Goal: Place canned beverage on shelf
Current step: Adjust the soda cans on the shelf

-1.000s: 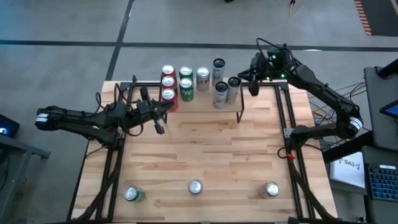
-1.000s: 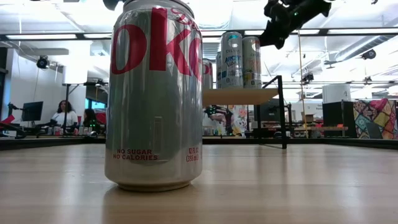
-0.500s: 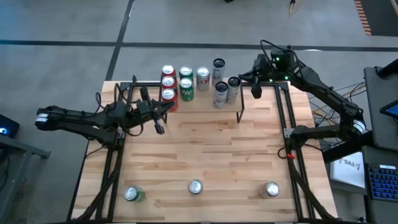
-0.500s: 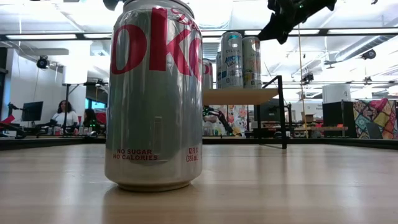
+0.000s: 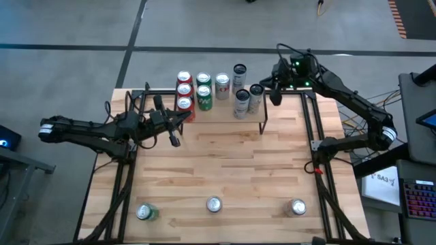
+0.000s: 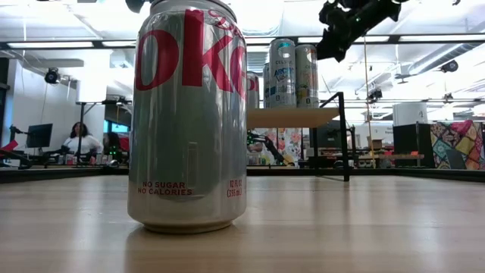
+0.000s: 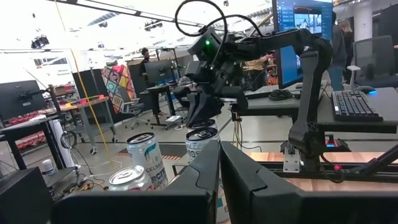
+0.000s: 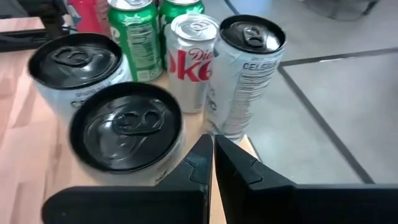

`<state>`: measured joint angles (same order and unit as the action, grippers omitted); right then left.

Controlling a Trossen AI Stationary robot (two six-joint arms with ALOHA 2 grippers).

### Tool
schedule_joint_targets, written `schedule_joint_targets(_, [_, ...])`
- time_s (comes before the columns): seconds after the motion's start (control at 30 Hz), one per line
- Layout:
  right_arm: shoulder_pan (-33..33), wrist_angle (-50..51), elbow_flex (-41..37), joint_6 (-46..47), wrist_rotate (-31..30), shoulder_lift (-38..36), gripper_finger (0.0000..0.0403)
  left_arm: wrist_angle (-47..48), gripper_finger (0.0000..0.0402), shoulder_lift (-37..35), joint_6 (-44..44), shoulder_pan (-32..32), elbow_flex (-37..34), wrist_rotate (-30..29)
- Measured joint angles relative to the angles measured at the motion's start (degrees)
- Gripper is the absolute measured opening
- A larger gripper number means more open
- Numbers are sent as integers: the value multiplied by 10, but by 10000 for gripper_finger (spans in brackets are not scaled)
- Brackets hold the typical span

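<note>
Overhead and level views of a light-wood slatted counter [image 5: 225, 170] carrying a small raised light-wood shelf on thin black metal legs [image 5: 211, 112] along its far edge. The shelf bears a cluster of canned beverages: three red cans [image 5: 184, 90] at its left, two green cans [image 5: 204, 89] beside them, a silver cola can [image 5: 222, 85], and three tall white cans with dark tops [image 5: 241, 102] at its right end. Three further cans stand well apart along the near edge of the counter: a green-and-silver can [image 5: 144, 213] at the left, a silver cola can with red lettering [image 6: 188, 114] at the centre, filling the low view, and a silver can [image 5: 298, 207] at the right. The right arm's tool [image 5: 276, 94] hangs just beside the right end of the shelf, next to the nearest tall white can; its fingers [image 8: 208, 163] lie almost closed together and grip nothing. Compared with half a second before, this tool has shifted slightly back toward the cans and sits a little lower in the low view [image 6: 333, 42], close to where it was a full second before. The left arm's tool [image 5: 176, 129] waits over the left part of the counter, beside the shelf's left end, unmoved, with its fingers [image 7: 245, 186] set narrowly apart and empty. All cans have kept their places.
</note>
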<state>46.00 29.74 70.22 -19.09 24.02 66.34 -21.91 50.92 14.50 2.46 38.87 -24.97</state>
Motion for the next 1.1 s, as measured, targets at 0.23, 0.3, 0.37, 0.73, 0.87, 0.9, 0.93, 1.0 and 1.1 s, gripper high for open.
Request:
schedule_joint_targets(0.23, [-10, 37, 1, 4, 4, -14, 9, 0, 0, 0, 0, 0, 0, 0])
schedule_joint_targets(0.3, [-16, 48, 2, 5, 5, -21, 9, 0, 0, 0, 0, 0, 0, 0])
schedule_joint_targets(0.37, [-25, 52, 2, 8, 3, -26, 9, 0, 0, 0, 0, 0, 0, 0])
schedule_joint_targets(0.73, [-54, 70, 4, 45, -30, -60, 9, 0, 0, 0, 0, 0, 0, 0])
schedule_joint_targets(0.87, [-70, 62, 5, 58, -129, -76, 9, -2, 0, 0, 18, 0, 0, 0])
schedule_joint_targets(0.9, [-73, 62, 5, 61, -142, -79, 9, -7, 0, 0, 28, 0, 0, 0])
schedule_joint_targets(0.93, [-77, 61, 5, 66, -147, -80, 9, -13, 0, 0, 39, 0, 0, 0])
schedule_joint_targets(1.0, [-88, 56, 5, 80, -147, -85, 9, -31, 0, 0, 70, 0, 0, 0])
schedule_joint_targets(1.1, [-113, 36, 5, 110, -146, -87, 9, -41, 0, -2, 131, 0, 1, 0])
